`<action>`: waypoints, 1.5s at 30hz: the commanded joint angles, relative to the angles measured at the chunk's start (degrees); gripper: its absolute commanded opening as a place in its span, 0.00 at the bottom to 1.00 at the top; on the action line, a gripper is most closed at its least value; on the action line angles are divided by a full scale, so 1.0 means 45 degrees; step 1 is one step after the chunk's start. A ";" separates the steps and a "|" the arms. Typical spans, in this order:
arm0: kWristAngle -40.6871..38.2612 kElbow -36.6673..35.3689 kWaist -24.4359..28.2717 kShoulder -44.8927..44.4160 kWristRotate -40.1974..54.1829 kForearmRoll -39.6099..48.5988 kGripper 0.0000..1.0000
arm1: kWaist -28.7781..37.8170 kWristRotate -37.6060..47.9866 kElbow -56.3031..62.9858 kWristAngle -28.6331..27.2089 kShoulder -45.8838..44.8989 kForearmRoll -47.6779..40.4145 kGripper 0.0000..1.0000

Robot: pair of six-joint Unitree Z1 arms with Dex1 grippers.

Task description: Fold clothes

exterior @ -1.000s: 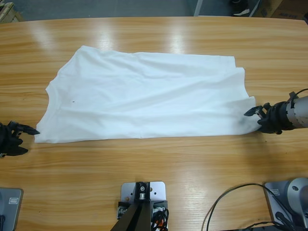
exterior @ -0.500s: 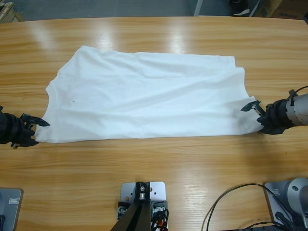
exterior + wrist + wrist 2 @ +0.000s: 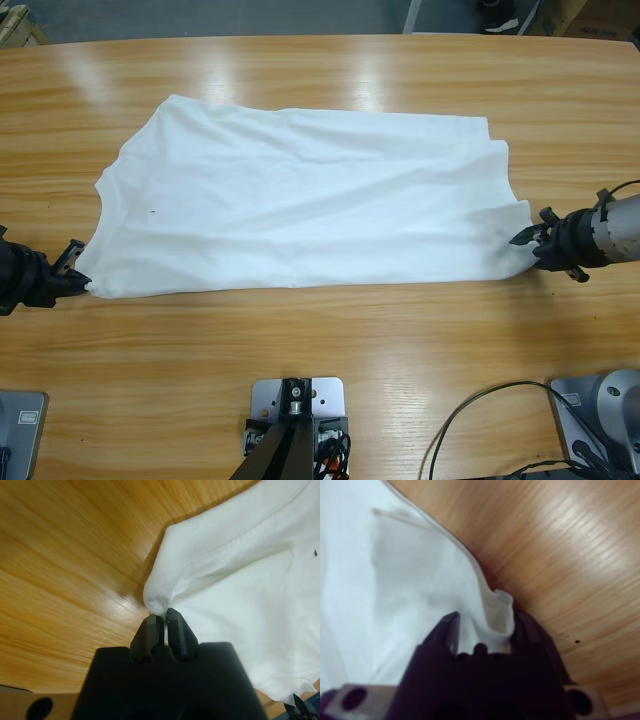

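Our left hand is pinched tight on a corner of the white shirt. Our right hand sits at the shirt's opposite corner with cloth bunched between its jaws; they look parted, though we cannot be sure. The shirt lies spread on the tabletop, between the two hands. If the right has only a thin fold, lifting could slip that corner free and skew the fold. We count one shirt, two hands.

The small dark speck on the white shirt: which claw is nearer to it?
Left. The left claw pinches the shirt corner close below the speck; the right claw is at the opposite end.
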 commanded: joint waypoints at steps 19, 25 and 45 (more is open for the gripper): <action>-0.0269 0.0320 -0.2248 -0.1649 -0.2308 0.2391 0.00 | -0.0059 -0.0337 -0.1933 0.0396 -0.0320 0.6281 0.00; -0.0425 0.0312 -0.2768 -0.1660 -0.3344 0.2692 0.00 | 0.0132 0.0421 -0.2663 0.0744 -0.0339 0.8136 0.00; -0.0136 -0.2566 -0.2545 -0.2621 -0.3078 0.6274 0.72 | 0.0980 -0.0227 -0.5245 -0.1752 -0.1230 1.0429 1.00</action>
